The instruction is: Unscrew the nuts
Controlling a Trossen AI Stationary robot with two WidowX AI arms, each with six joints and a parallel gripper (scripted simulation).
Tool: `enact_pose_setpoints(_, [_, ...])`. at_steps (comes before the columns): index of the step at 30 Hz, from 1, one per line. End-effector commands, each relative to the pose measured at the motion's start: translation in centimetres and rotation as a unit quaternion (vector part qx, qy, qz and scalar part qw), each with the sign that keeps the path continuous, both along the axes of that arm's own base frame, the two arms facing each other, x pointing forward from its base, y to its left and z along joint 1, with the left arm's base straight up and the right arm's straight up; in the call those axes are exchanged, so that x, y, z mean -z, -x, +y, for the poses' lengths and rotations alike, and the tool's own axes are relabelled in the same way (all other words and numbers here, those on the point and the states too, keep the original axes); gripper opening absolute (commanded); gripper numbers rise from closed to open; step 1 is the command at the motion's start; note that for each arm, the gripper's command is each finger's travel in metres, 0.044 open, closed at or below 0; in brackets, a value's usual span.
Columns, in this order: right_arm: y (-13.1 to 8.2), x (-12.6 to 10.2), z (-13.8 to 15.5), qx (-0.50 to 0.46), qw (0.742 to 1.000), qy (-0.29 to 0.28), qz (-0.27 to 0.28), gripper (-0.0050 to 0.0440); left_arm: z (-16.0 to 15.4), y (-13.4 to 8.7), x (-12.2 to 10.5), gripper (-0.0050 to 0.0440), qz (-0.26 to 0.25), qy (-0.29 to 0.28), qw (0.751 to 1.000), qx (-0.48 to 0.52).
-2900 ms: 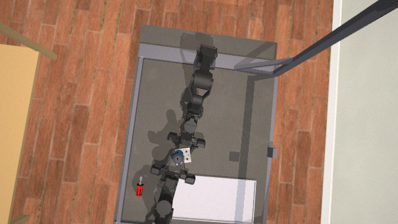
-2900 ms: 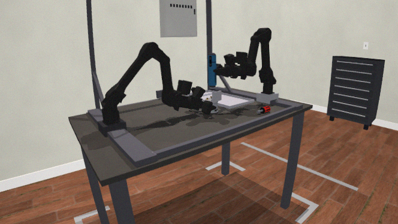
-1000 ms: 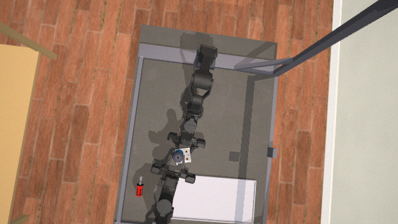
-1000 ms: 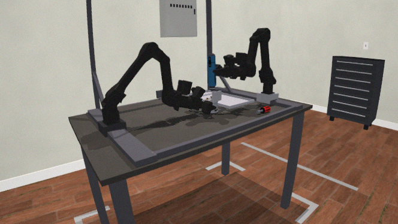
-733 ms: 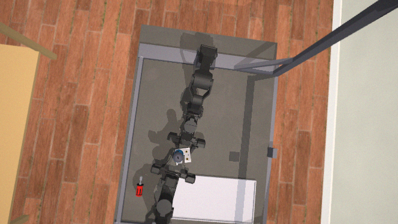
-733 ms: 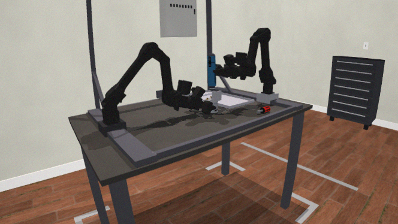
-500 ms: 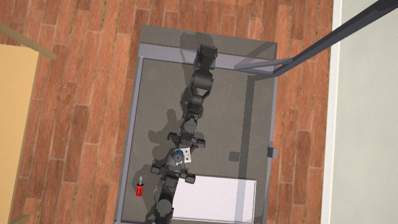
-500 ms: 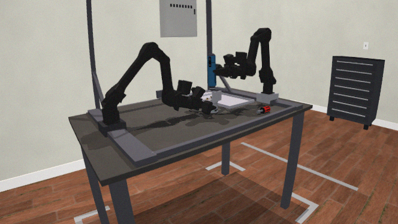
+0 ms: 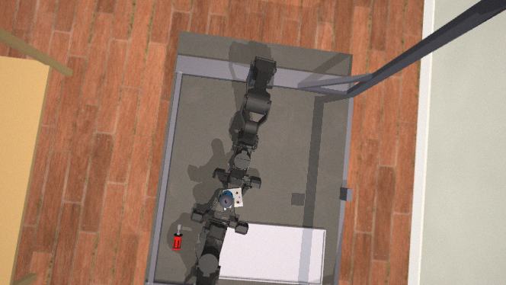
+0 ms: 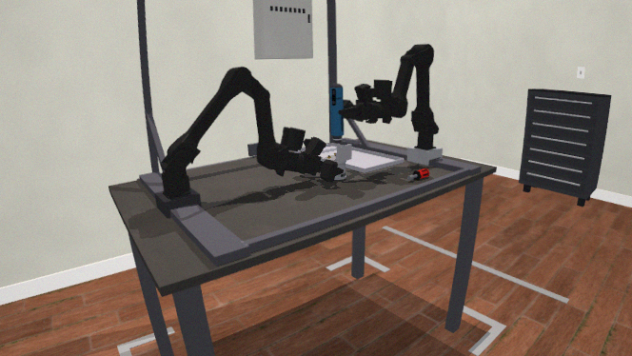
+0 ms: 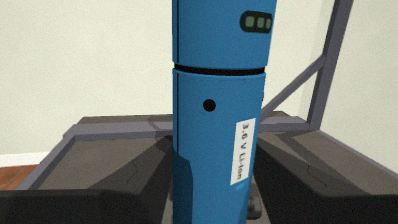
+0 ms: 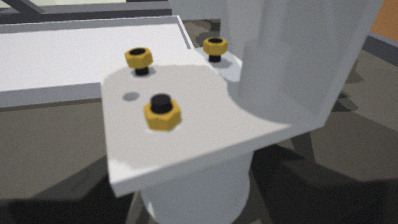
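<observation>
The white tray [image 9: 272,253] [image 10: 371,159] [image 12: 90,55] lies at 5 o'clock from the bracket [image 9: 240,197] [image 10: 344,152] [image 12: 150,155] in the top view, a band of shadow across it. The left gripper [image 9: 225,209] [image 10: 342,112] [image 11: 211,144] is clamped on the blue nut driver [image 9: 225,200] [image 10: 336,111] [image 11: 217,125], upright over the bracket; whether its tip touches a nut cannot be told. The right gripper [image 9: 232,192] [image 10: 335,171] [image 12: 194,144] grips the joint module [image 10: 342,176] [image 12: 200,190], which stands on the table [image 9: 282,152] [image 10: 228,205] [image 12: 50,145] with the bracket on top. Three yellow nuts [image 9: 237,193] [image 12: 162,115] show on studs in the right wrist view; the fourth cannot be made out. A red screwdriver [image 9: 177,241] [image 10: 422,174] lies at 8 o'clock. The driver hides part of the bracket from above.

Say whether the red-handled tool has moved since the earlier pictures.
No; in the top view, the red-handled tool lies equally close to the nearby side rail.
</observation>
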State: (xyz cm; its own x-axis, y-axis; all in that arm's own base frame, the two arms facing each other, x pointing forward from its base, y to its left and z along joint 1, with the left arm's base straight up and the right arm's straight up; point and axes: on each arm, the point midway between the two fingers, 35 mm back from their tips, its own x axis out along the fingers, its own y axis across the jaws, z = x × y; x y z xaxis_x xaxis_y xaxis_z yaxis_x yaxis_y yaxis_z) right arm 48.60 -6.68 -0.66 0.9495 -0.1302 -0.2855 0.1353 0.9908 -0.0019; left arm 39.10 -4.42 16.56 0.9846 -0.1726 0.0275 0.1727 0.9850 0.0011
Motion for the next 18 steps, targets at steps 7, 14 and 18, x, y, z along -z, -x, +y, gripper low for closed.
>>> enact_pose_setpoints(7, [-0.6,-1.6,-0.1,0.001,1.0,0.002,-0.02,0.024,0.0,0.0,0.5,0.0161,-0.008,0.0,1.0,0.0])
enact_pose_setpoints(14, [-0.6,-1.6,-0.1,0.001,1.0,0.002,-0.02,0.024,0.0,0.0,1.5,0.0161,-0.003,-0.001,1.0,0.0])
enact_pose_setpoints(18, [-0.6,-1.6,-0.1,0.001,1.0,0.002,-0.02,0.024,0.0,0.0,1.7,0.0161,-0.003,-0.001,1.0,0.0])
